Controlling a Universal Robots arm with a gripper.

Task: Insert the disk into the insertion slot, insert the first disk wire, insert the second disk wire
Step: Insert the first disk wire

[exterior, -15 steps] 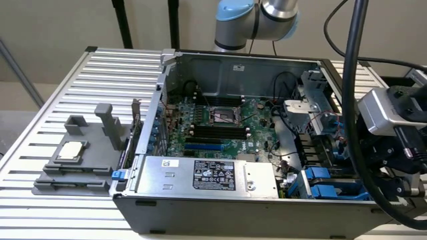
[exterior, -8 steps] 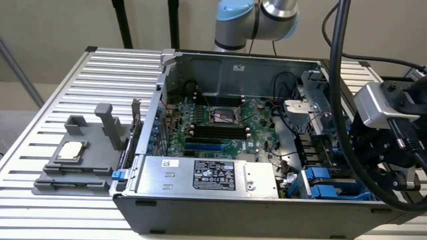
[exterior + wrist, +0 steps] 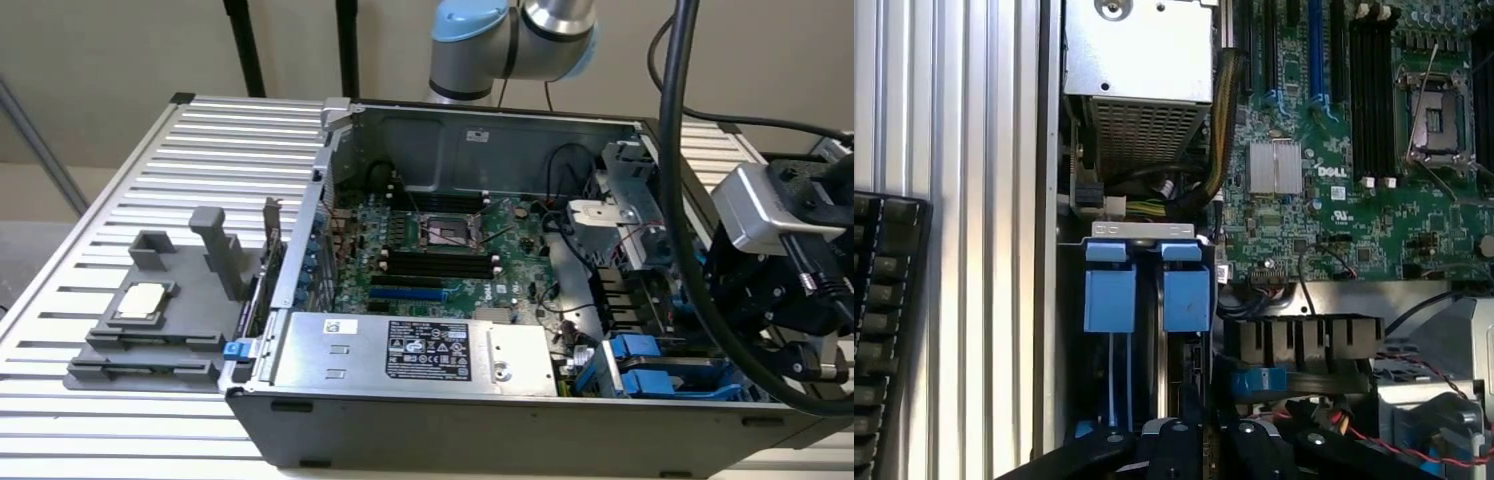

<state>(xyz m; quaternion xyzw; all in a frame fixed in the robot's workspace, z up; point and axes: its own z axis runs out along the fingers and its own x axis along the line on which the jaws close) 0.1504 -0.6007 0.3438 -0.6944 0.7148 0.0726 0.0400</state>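
My gripper (image 3: 785, 345) hangs at the exterior view's right, beside the open computer case and a little above its front right corner. Its black fingers (image 3: 1176, 448) stand close together, most likely shut on something thin. Just ahead of them is the insertion slot (image 3: 1149, 300), a grey drive cage (image 3: 654, 368) with two blue plastic tabs side by side. A dark narrow edge shows in the bay behind one tab; I cannot tell whether it is the disk. A blue connector (image 3: 1259, 380) and thin red and black wires (image 3: 1394, 405) lie beside the cage.
The silver power-supply box (image 3: 414, 350) fills the case's front, and the green motherboard (image 3: 441, 250) lies behind it. On the slatted table at the exterior view's left stands a grey stepped fixture block (image 3: 154, 335). Thick black cables (image 3: 687, 180) hang along my wrist.
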